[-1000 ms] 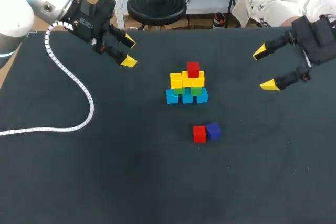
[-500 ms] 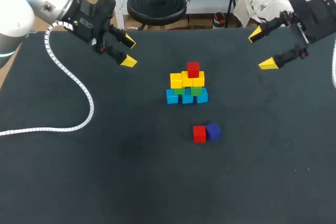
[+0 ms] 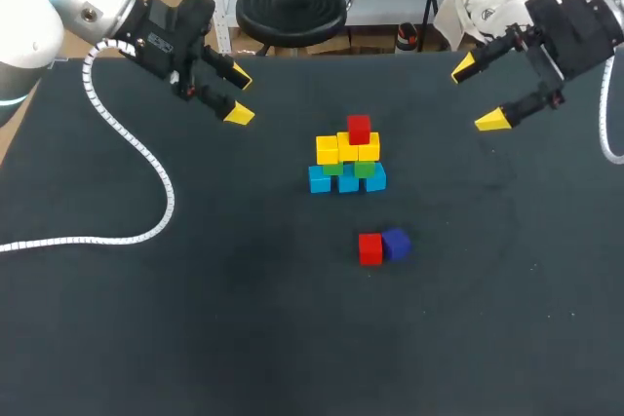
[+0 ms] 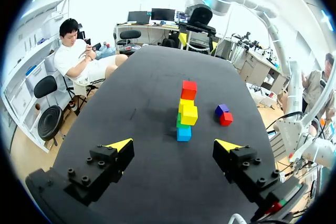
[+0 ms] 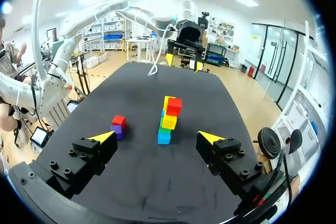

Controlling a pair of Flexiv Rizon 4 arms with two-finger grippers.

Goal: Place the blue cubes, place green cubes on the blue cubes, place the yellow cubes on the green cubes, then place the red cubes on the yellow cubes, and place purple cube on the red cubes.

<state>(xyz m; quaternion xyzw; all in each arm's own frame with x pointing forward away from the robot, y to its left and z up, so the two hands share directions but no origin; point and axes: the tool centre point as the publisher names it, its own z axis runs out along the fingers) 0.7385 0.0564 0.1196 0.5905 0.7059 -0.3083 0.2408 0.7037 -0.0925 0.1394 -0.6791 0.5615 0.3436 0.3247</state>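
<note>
Cube stack mid-table, loose red cube touching purple cube, left pincer and right pincer released

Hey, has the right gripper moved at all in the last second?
Yes. Judged against the stack, which stayed put, the right gripper has drawn back toward the far edge of the table.

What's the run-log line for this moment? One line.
stack topped by placed red cube | loose red cube touching purple cube | left end effector open | right end effector open

Silver-white left arm, white ribbed cable; black screw-studded left gripper, right gripper, yellow tips.
</note>
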